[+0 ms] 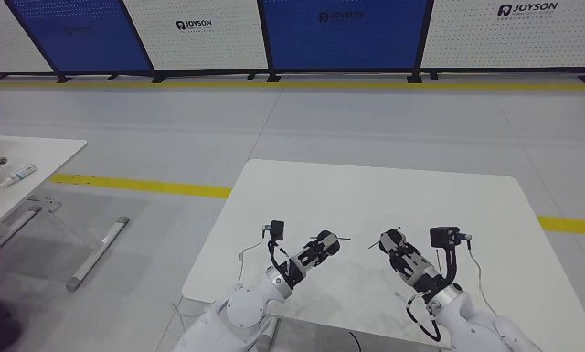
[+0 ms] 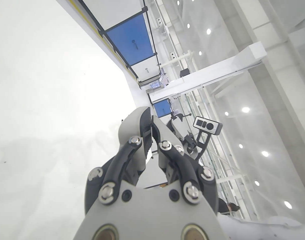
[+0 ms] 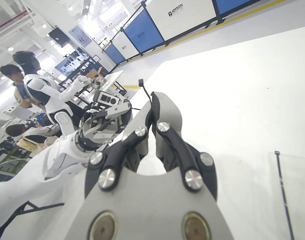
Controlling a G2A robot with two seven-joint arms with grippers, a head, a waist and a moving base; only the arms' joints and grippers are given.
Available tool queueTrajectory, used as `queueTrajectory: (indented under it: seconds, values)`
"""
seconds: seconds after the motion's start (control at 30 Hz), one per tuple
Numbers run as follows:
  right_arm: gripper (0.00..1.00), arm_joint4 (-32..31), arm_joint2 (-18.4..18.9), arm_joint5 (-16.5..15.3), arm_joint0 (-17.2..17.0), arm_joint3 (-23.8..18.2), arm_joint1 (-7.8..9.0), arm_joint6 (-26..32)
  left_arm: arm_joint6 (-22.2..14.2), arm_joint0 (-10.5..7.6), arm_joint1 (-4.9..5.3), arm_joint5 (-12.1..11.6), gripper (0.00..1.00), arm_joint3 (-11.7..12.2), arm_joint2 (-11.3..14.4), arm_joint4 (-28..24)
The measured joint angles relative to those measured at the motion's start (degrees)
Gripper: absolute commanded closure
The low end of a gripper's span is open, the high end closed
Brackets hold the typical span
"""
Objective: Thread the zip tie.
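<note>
- Zip tie (image 3: 141,82): pinched in right gripper (image 3: 152,101), head end sticking out past the fingertips.
- Right gripper: clamped tight on it.
- Left gripper (image 2: 151,118): tip faces right gripper's tip, near but apart; closed on a thin black strip (image 1: 344,238) poking out of its tip.
- Second zip tie (image 3: 283,188): flat on table (image 1: 366,187), off to right gripper's side, well apart.

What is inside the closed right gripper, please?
A black zip tie: its head end sticks out beyond the tip of the right gripper. The stretch clamped inside is covered, so I cannot see it.
</note>
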Motion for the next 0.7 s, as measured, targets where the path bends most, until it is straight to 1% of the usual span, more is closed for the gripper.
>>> queueTrajectory:
  seconds: [0.1,0.2,0.23,0.3,0.43,0.53,0.7]
  values:
    - [1.00,0.2,0.0,0.0,-0.1,0.0,-0.08,-0.4,0.0,0.00,0.00,0.0,1.00,0.0,0.0,0.0]
    - [1.00,-0.1,-1.1,-0.3,-0.3,0.1,-0.75,-5.4,0.0,0.00,0.00,0.0,1.00,0.0,0.0,0.0]
    - [1.00,-0.3,-1.9,-0.5,-0.4,0.4,-1.14,-8.2,0.0,0.00,0.00,0.0,1.00,0.0,0.0,0.0]
    - [1.00,-1.3,-3.4,-0.3,0.0,1.1,-1.74,-11.8,0.0,0.00,0.00,0.0,1.00,0.0,0.0,0.0]
    - [1.00,-5.6,-7.6,1.9,1.9,3.7,-3.27,-17.4,0.0,0.00,0.00,0.0,1.00,0.0,0.0,0.0]
    - [1.00,-5.9,-9.9,3.2,3.5,5.6,-4.20,-16.7,0.0,0.00,0.00,0.0,1.00,0.0,0.0,0.0]
    - [1.00,-5.2,-10.1,3.2,3.8,5.7,-4.32,-16.0,0.0,0.00,0.00,0.0,1.00,0.0,0.0,0.0]
